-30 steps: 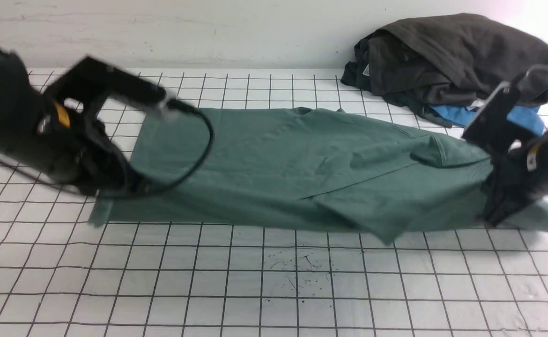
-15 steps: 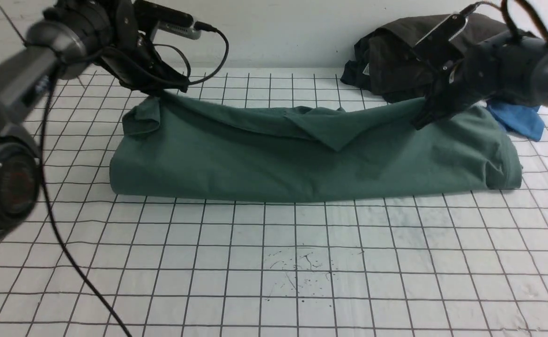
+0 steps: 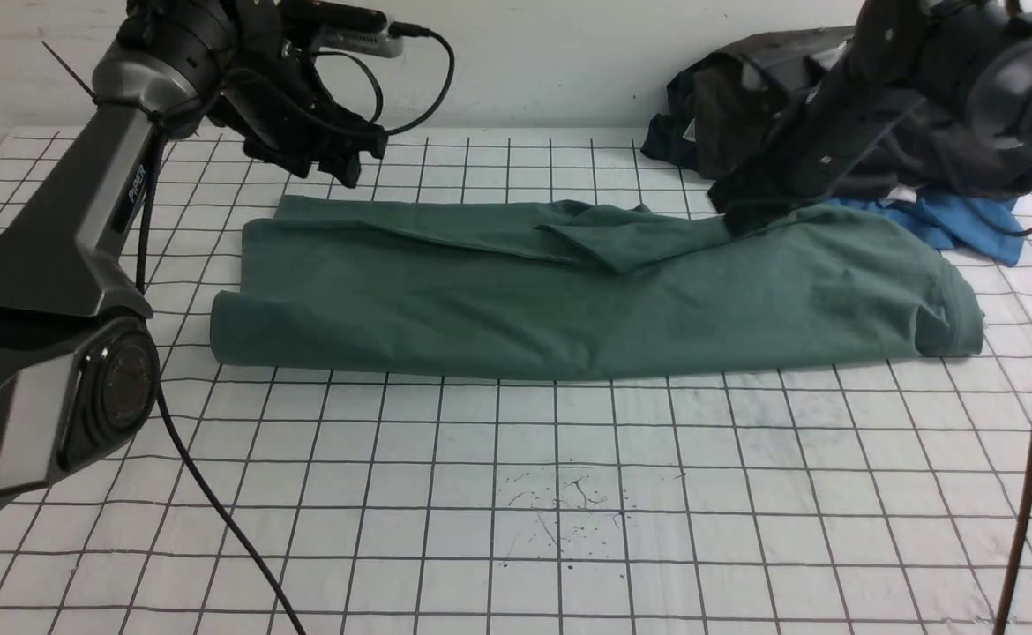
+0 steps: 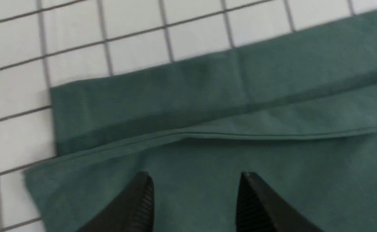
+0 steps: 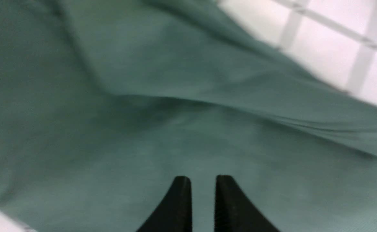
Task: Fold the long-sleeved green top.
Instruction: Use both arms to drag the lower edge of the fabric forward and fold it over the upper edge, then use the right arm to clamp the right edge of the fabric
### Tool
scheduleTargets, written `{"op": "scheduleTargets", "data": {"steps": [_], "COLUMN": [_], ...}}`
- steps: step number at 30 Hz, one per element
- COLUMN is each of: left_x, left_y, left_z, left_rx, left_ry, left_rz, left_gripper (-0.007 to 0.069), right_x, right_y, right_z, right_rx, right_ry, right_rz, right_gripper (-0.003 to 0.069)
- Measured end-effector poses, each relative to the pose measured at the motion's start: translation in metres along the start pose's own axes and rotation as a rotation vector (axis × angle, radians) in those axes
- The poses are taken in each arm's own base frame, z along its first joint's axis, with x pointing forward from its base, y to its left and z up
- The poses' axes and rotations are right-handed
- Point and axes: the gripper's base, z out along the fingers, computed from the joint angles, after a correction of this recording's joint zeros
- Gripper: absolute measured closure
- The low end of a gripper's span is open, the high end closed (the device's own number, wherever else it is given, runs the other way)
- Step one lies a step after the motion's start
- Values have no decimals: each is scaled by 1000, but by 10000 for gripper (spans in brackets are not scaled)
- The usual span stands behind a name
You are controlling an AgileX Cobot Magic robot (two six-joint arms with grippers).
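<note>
Left gripper [image 4: 195, 175] now clear of green long-sleeved top [image 3: 569, 300], jaws spread, empty, right gripper [image 5: 203, 177] at far-right edge, jaws barely parted

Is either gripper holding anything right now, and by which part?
Nothing is held. The left gripper is open above the green top; the right gripper shows a narrow empty gap.

The top [image 3: 569, 300] is dusty green, the table [image 3: 481, 494] white with a dark grid.
</note>
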Motion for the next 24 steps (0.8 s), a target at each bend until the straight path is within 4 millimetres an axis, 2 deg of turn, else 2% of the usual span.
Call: {"op": "scheduleTargets", "data": {"steps": [2, 3, 6, 8, 9, 11, 12, 15, 19, 20, 22, 24], "left_x": [4, 7, 14, 17, 17, 16, 15, 10, 3, 0, -3, -7], "left_y": [-5, -7, -13, -18, -18, -26, -27, -33, -33, -31, -28, -23], "left_z": [7, 12, 22, 26, 27, 27, 26, 14, -6, -18, -28, -42], "left_rx": [42, 56, 74, 80, 80, 88, 89, 94, 84, 75, 61, 42], "left_ry": [24, 41, 84, 105, 106, 105, 104, 80, 42, 25, 8, -14], "left_rz": [12, 14, 24, 37, 38, 66, 69, 86, 93, 93, 94, 94], "left_gripper": [423, 473, 582, 620, 620, 632, 632, 632, 632, 632, 632, 632], "right_x": [2, 4, 7, -3, -4, -13, -12, -18, -21, -20, -18, -18], "right_y": [8, 14, 20, 16, 16, 7, 6, -14, -38, -50, -58, -67], "right_z": [18, 38, 71, 78, 79, 88, 89, 87, 71, 58, 47, 23], "right_rx": [-73, -118, -133, -62, -54, 45, 44, 137, 168, 164, 159, 161], "right_ry": [3, 5, -23, -138, -148, -281, -280, -403, -468, -468, -450, -429], "right_rz": [-21, -48, -107, -123, -122, -72, -68, 32, 143, 185, 201, 205], "right_gripper": [629, 653, 668, 671, 671, 672, 672, 672, 672, 669, 666, 662]}}
